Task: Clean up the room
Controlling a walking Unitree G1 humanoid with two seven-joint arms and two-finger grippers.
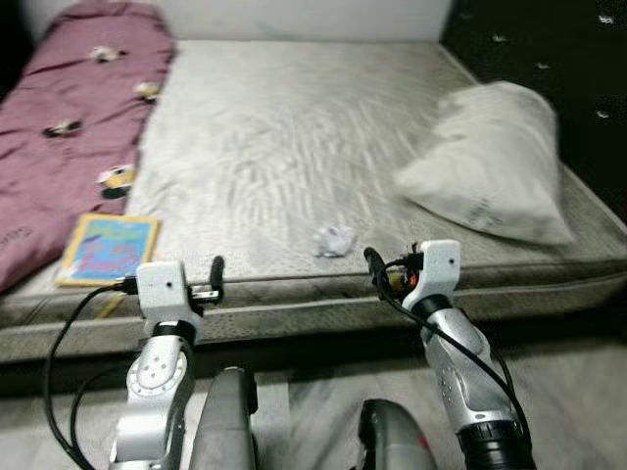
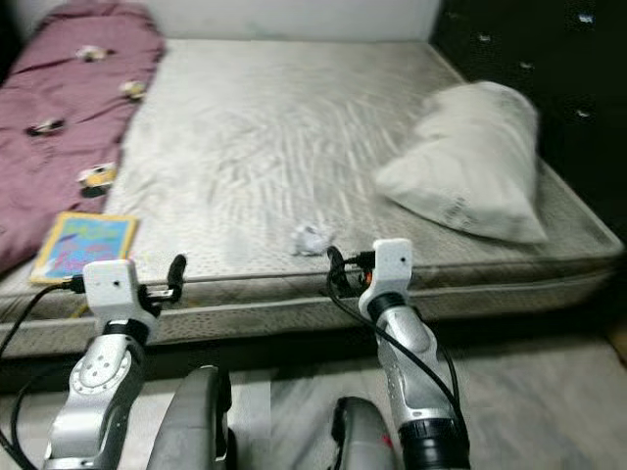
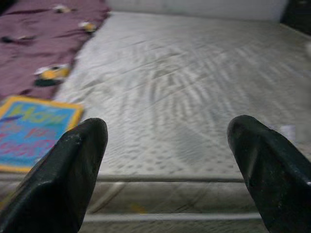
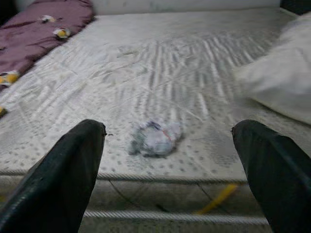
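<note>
Bare mattress (image 1: 294,147) takes up most of the scene, patterned grey-white, its near edge running just in front of the robot. Purple blanket (image 1: 69,117) bunched along the robot's left side. White pillow (image 1: 495,162) lying toward the right edge. Dark furniture beyond it, too dim to make out.

Colourful book (image 1: 106,248) flat on the mattress near the front left corner, partly against the blanket.

Crumpled paper wad (image 1: 334,241) sits alone on the mattress close to the front edge, between the two arms but nearer the right one. Likely the item to clear first.

Left gripper (image 3: 165,160) raised at the mattress edge, fingers spread wide, nothing between them; book lies off to one side of it. Right gripper (image 4: 170,160) likewise spread and empty, at the edge, with the wad sitting almost centred in the gap ahead of its fingers.

Judgement: robot is lining up the right arm on the wad. To do it well, push straight forward over the edge, lower until the fingertips straddle the paper, then close gently. Soft mattress will give, so avoid pressing down hard or snagging the piping.
</note>
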